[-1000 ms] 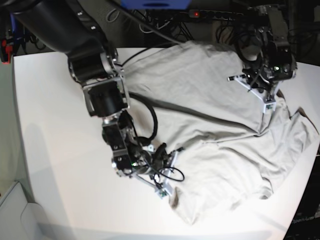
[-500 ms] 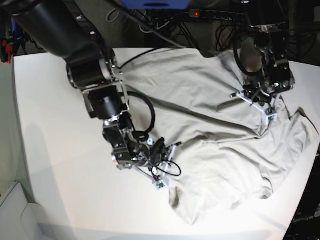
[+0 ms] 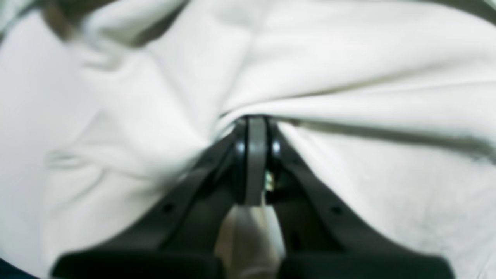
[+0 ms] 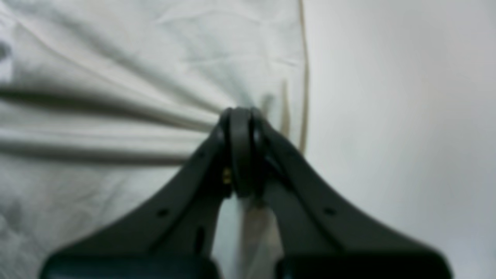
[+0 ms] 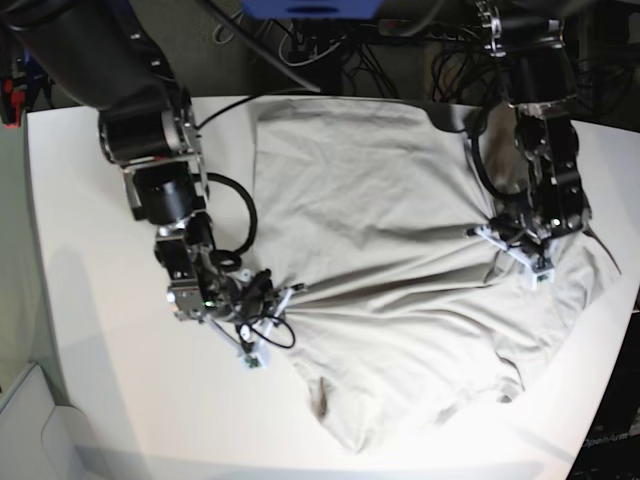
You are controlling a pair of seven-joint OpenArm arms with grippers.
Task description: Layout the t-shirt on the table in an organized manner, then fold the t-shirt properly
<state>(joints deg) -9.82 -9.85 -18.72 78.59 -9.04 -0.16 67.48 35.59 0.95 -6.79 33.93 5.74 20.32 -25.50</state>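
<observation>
The light grey-beige t-shirt (image 5: 380, 200) lies spread across the white table (image 5: 90, 330), with creases running between the two grippers. My right gripper (image 5: 280, 322) is shut on the t-shirt (image 4: 116, 58) at its side edge on the base view's left; bare table (image 4: 387, 116) lies just beside its fingertips (image 4: 240, 116). My left gripper (image 5: 515, 258) is shut on a bunched fold of the t-shirt (image 3: 348, 58) on the base view's right, and cloth gathers around its fingertips (image 3: 255, 128). The collar is not visible.
Cables and a power strip (image 5: 400, 30) lie beyond the table's far edge. The shirt's right side reaches close to the table's right edge (image 5: 620, 320). Bare tabletop stretches along the left and front.
The right gripper has pulled its shirt edge toward the base view's left, and the left gripper has moved down toward the front. The shirt now lies flatter, with a straighter far edge.
</observation>
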